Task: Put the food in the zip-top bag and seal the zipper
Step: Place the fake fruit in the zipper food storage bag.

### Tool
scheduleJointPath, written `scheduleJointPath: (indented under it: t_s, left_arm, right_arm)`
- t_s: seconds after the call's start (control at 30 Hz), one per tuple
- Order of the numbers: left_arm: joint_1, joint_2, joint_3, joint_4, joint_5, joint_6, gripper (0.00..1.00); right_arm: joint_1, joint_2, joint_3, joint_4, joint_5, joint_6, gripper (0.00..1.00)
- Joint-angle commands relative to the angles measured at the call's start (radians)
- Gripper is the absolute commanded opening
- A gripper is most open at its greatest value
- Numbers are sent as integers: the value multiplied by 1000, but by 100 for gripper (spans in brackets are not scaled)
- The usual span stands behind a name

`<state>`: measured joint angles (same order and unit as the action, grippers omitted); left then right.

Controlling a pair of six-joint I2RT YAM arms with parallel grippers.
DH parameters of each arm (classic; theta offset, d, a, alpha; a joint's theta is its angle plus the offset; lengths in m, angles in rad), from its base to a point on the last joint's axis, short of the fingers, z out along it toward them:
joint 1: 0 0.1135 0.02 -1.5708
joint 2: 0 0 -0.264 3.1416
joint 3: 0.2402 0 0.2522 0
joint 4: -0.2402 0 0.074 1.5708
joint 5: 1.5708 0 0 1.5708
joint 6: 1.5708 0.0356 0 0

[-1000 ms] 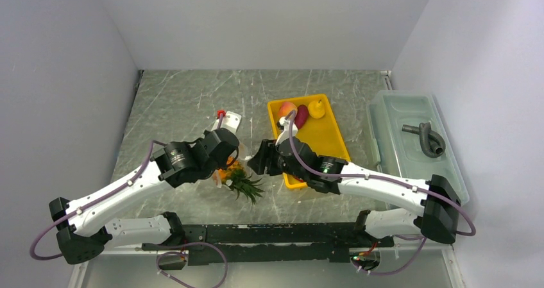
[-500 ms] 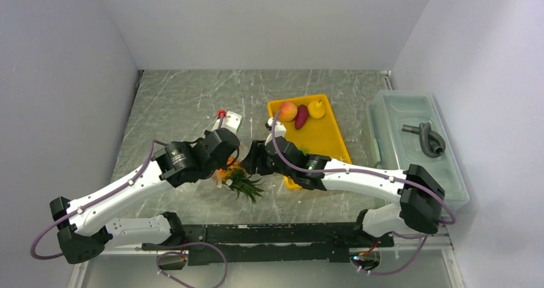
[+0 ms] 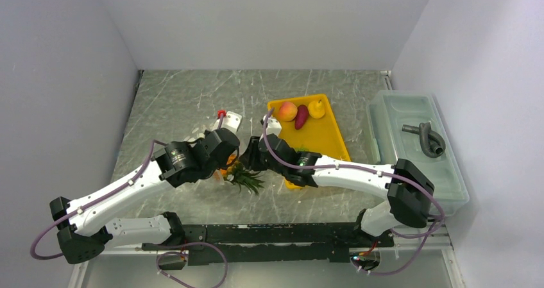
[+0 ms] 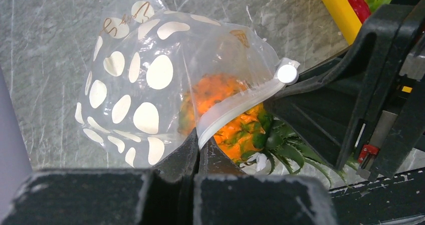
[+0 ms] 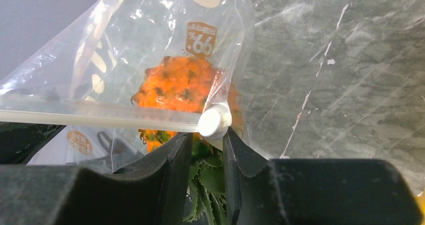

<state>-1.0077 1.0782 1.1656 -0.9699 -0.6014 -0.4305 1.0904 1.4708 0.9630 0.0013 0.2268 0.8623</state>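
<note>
The pineapple [image 4: 223, 90] sits only half inside the bag [image 4: 133, 84]. Its leaves [image 4: 283, 145] hang out of the mouth, just beneath both end effectors. My judgement is that it could slide out onto the table [image 3: 186, 102], or the zipper [image 4: 235, 107] could snag on the leaves, if the left grip slackens or the mouth tips down.

The left end effector [image 4: 197, 144] is pressed together on one end of the zipper. The right end effector [image 5: 208, 150], nearly closed, is about to pinch the other end just under its white stud [image 5: 214, 122].

The peach [image 3: 287, 111], pear [image 3: 315, 109] and eggplant [image 3: 301, 117] lie in the tray [image 3: 333, 144] beyond the right end effector.
</note>
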Motion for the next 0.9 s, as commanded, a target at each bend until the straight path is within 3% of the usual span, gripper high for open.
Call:
scheduleJointPath:
  t_s: [0.0,0.13,0.3,0.43,0.87]
  left_arm:
    - [-5,-11,7,11,-3,7,0]
    - [-5,-16,6,15,2,10,0]
    - [-5,-15,5,16,7,12,0]
    - [-5,-14,5,18,11,13,0]
    - [-5,-27,3,15,-11,4,0]
  right_arm:
    - [5,-1,45,20,74,4,29]
    - [6,-21,46,13,115,-18,22]
    - [6,-30,51,19,149,-45,22]
    - [8,-32,49,44,174,-70,0]
    - [15,-126,110,-19,250,-221,0]
